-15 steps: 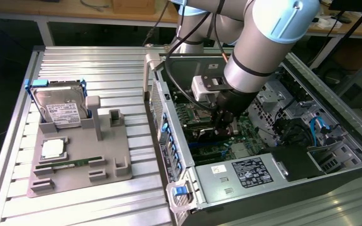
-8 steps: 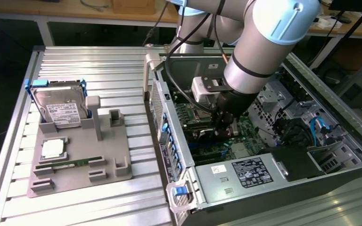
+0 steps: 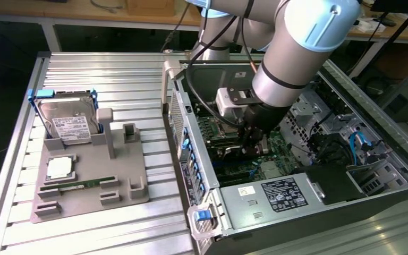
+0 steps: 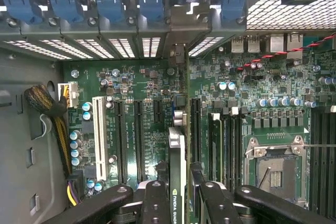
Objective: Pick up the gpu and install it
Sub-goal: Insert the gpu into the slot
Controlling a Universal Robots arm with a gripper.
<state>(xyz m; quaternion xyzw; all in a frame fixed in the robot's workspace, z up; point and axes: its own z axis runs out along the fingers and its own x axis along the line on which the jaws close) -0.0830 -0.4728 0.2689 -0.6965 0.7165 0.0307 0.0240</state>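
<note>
The gripper of a Universal Robots arm clamps the gpu between its black fingers, jaws closed on the thin card, seen edge-on from the wrist camera. The card stands upright over the green motherboard, between the black expansion slots and the memory slots, its far end reaching toward the rear slot openings. Whether it is seated in a slot cannot be told. A white slot and a bundle of yellow and black cables lie to one side, the processor socket to the other; blue clips line the case's rear edge beyond. In the exterior view the arm reaches down into the open computer case, which lies on a ribbed metal table. At that view's left, well apart from the case, a grey fixture holds a hard drive and a green memory stick
</note>
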